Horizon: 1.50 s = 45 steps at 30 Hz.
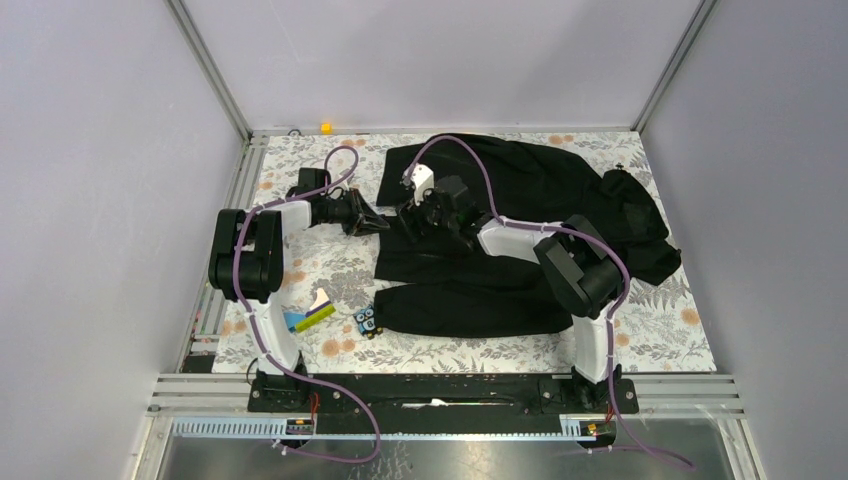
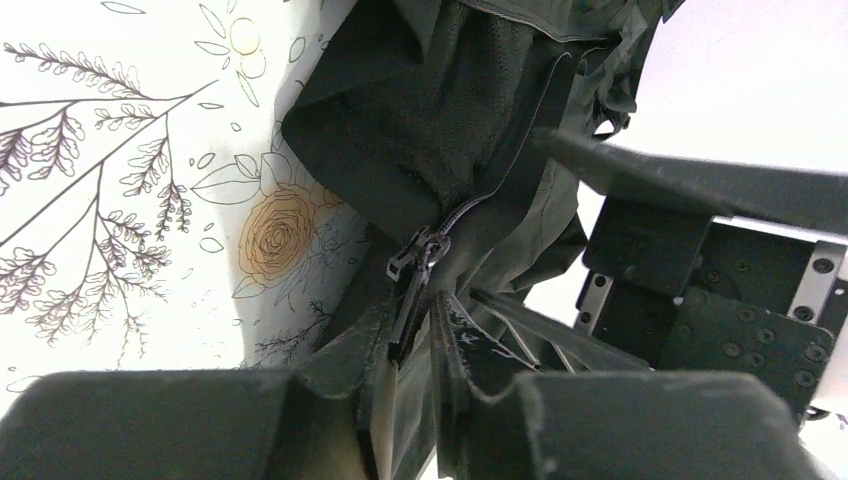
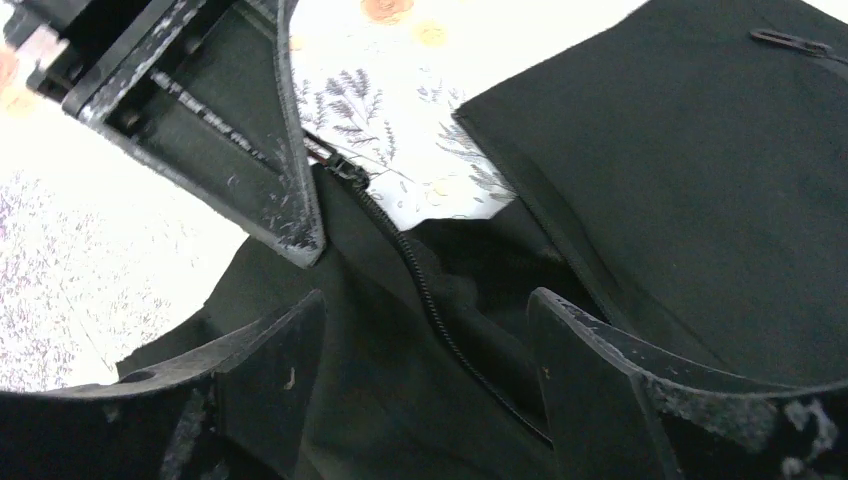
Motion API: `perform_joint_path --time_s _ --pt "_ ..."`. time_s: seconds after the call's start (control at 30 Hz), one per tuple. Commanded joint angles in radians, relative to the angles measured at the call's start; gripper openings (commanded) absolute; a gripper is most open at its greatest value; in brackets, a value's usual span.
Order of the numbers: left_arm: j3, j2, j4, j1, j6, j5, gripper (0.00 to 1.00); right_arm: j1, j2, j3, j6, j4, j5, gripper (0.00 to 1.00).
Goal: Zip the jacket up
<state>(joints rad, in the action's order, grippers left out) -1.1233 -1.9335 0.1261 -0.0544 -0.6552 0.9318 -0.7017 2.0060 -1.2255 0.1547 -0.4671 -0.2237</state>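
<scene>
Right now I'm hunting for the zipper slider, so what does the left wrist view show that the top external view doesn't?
Only the left wrist view shows the zipper slider, just beyond the left gripper, which pinches the jacket at its edge, plus the mesh lining. Only the top external view shows the whole garment spread out with its sleeves, and small colourful items beside it. Both show the right gripper close by, open, and the floral tablecloth.

nothing readable is showing: no lettering is resolving on the jacket [image 1: 530, 175], the small coloured card [image 1: 310, 318] or the flowered surface [image 1: 660, 340].
</scene>
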Motion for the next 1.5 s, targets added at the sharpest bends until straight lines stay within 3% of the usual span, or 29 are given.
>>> perform_joint_path --time_s 0.0,0.07,0.13,0.17,0.23,0.3,0.37,0.5,0.73,1.03,1.47 --pt "-0.028 -0.012 -0.026 -0.002 0.037 0.009 0.14 -0.004 -0.084 -0.064 -0.228 0.093 0.174 0.84" --pt "-0.03 -0.012 -0.018 -0.003 0.046 0.001 0.13 -0.001 -0.095 -0.129 -0.397 0.252 0.303 0.88" --pt "-0.036 -0.004 0.0 -0.004 0.065 -0.015 0.11 0.014 -0.099 -0.206 -0.635 0.435 0.423 0.85" --pt "-0.038 0.0 0.01 -0.004 0.074 -0.02 0.11 0.019 -0.095 -0.248 -0.732 0.553 0.436 0.84" --pt "-0.039 0.009 0.011 -0.004 0.086 -0.025 0.1 0.032 -0.09 -0.27 -0.838 0.602 0.307 0.85" --pt "-0.036 0.023 0.004 -0.007 0.099 -0.017 0.09 0.045 -0.107 -0.22 -0.978 0.556 0.166 0.86" --pt "-0.022 0.048 -0.018 -0.015 0.112 -0.01 0.09 0.058 -0.128 -0.119 -1.137 0.382 0.072 0.82" --pt "-0.016 0.084 -0.031 -0.037 0.145 -0.011 0.09 0.061 -0.112 0.004 -1.371 0.096 -0.009 0.74" --pt "-0.012 0.09 -0.041 -0.039 0.149 0.002 0.09 0.064 -0.035 0.025 -1.517 -0.049 -0.056 0.73" --pt "-0.011 0.088 -0.046 -0.039 0.145 0.015 0.07 0.067 0.036 0.065 -1.625 -0.136 -0.053 0.52" --pt "-0.008 0.105 -0.045 -0.039 0.151 0.019 0.01 0.071 0.079 0.085 -1.677 -0.166 -0.043 0.52"
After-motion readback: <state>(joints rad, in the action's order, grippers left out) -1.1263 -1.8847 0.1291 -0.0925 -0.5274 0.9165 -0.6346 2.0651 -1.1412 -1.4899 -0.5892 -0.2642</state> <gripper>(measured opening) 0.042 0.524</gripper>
